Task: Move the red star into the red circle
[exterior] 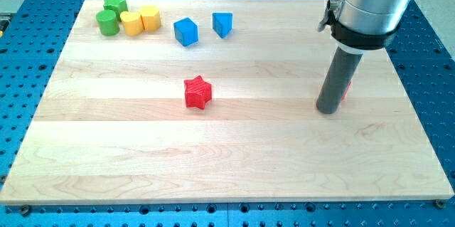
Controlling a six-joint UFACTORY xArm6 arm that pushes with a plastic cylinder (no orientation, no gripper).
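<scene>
The red star [198, 92] lies near the middle of the wooden board [227, 163]. My tip [327, 110] rests on the board far to the star's right. A red block [347, 88] peeks out just behind the rod at its right side; only a thin sliver shows, so its shape cannot be made out. The rod hides most of it. The tip is apart from the star by a wide stretch of board.
At the view's top left sit a green star [114, 3], a green cylinder [107, 22], a yellow heart-like block [131, 23] and a yellow block [150, 18]. A blue cube [185, 31] and a blue block [222, 23] lie right of them.
</scene>
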